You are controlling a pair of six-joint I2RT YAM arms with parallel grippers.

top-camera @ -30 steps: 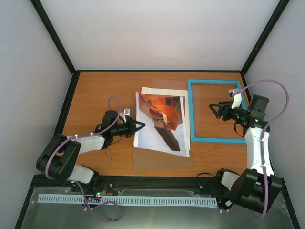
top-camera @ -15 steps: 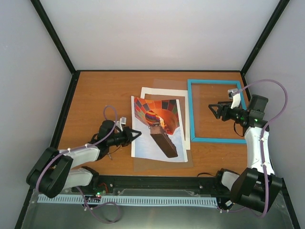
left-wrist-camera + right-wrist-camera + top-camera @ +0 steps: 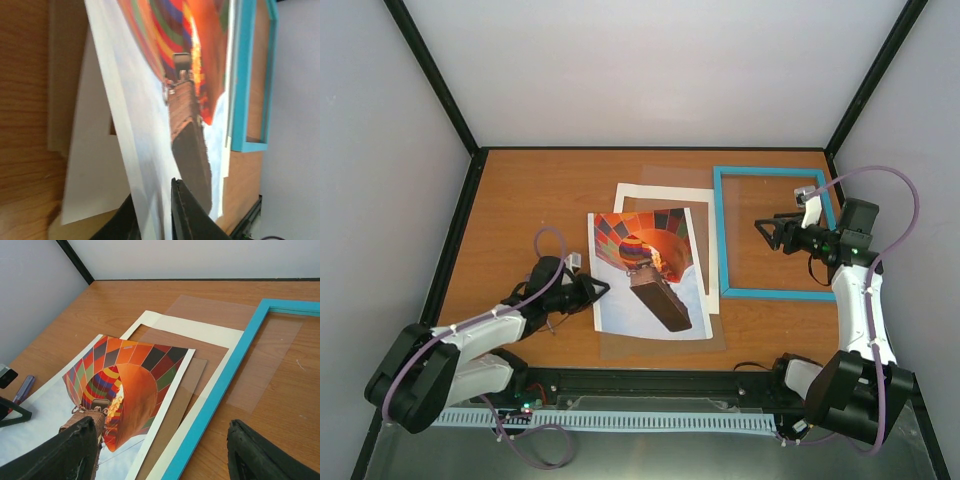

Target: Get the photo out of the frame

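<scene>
**Photo out of its frame, being let go at one edge**

The left gripper is opening and letting go of the left edge of the photo, still tilted up off the white mat board. The photo lies mid-table, just beside the frame and not inside it. The right gripper hangs over the frame with its jaws spread and empty.

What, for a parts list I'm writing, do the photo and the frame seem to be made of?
Judging by looks, the photo is thin printed paper, fairly matte: one edge flexes up off the table. On the frame, even turquoise paint hides any grain, so wood or plastic, can't tell.
</scene>
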